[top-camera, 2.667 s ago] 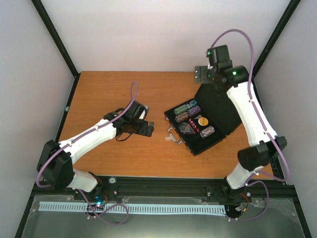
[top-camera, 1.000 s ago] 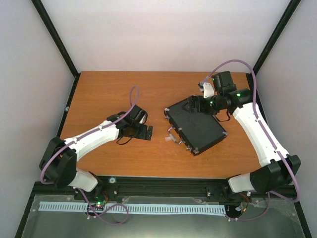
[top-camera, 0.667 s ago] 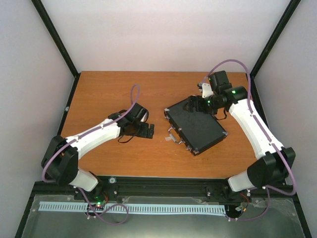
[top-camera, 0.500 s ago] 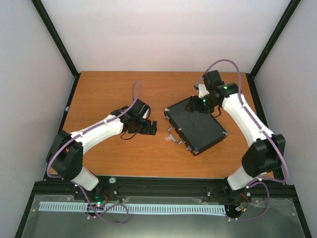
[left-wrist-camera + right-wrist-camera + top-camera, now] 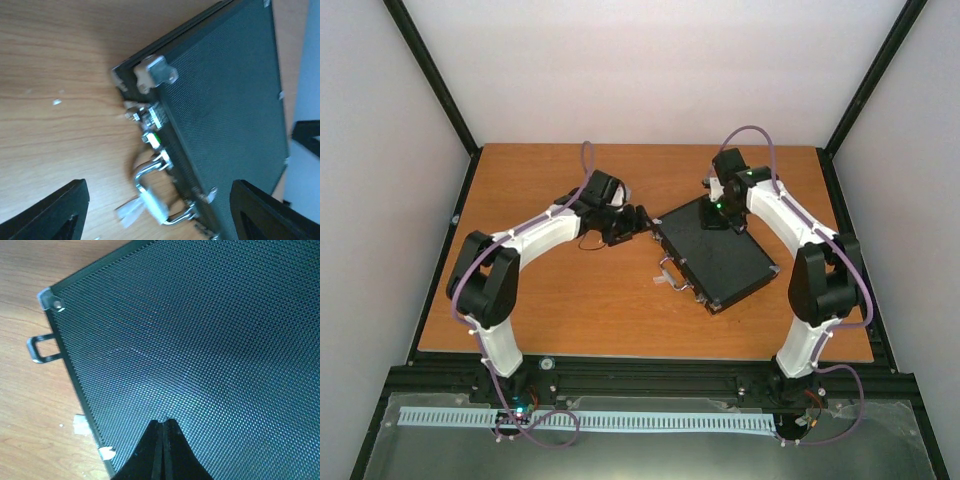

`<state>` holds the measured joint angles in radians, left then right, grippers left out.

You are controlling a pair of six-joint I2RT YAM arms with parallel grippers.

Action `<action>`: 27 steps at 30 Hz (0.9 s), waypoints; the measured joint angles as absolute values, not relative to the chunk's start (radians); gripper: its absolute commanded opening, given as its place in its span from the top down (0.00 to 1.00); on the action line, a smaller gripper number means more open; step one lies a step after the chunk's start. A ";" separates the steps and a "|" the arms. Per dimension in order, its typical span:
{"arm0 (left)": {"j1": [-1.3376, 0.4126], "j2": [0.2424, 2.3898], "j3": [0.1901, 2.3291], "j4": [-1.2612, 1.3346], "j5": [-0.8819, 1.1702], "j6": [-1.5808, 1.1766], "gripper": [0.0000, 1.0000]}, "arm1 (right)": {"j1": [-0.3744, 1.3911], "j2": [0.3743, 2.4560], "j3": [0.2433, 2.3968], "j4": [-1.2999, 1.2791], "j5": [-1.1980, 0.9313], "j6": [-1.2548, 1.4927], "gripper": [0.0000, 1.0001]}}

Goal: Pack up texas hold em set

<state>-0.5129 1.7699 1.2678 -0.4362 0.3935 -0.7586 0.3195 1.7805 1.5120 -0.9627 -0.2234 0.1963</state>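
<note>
The texas hold em set's black case [image 5: 720, 256] lies closed on the table, right of centre, so whatever it holds is hidden. Its silver handle [image 5: 672, 274] points toward the near left. My left gripper [image 5: 638, 222] is open at the case's far-left corner. In the left wrist view the handle [image 5: 150, 195] and latch [image 5: 152, 117] lie between its spread fingers [image 5: 55, 215], untouched. My right gripper [image 5: 716, 214] is shut, with its tips [image 5: 163, 423] over the textured lid [image 5: 200, 330] near the far edge and nothing between them.
The case rests on an orange wooden table [image 5: 540, 300] with a black frame and white walls around it. A small white scrap [image 5: 657, 281] lies on the wood beside the handle. Both arms reach inward from the near edge.
The case lid, open at first, is closed now. My right gripper has shut and slid left over the lid. My left arm has swung right and farther out to the case's corner.
</note>
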 measured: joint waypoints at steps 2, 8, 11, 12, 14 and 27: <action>-0.513 1.802 1.297 -0.414 0.423 -0.788 0.32 | 0.319 1.800 1.506 -0.952 -0.212 0.187 0.97; -0.513 1.847 1.332 -0.392 0.461 -0.850 0.99 | 0.319 1.842 1.504 -0.938 -0.183 0.164 0.97; -0.513 1.850 1.327 -0.376 0.471 -0.878 0.99 | 0.315 1.849 1.504 -0.932 -0.178 0.156 0.97; -0.513 1.851 1.321 -0.360 0.478 -0.890 0.99 | 0.315 1.851 1.504 -0.929 -0.176 0.154 0.97; -0.513 1.855 1.310 -0.328 0.495 -0.923 0.99 | 0.314 1.856 1.504 -0.925 -0.175 0.150 0.97; -0.513 1.903 1.283 -0.258 0.522 -1.016 0.99 | 0.303 1.914 1.496 -0.918 -0.178 0.135 0.97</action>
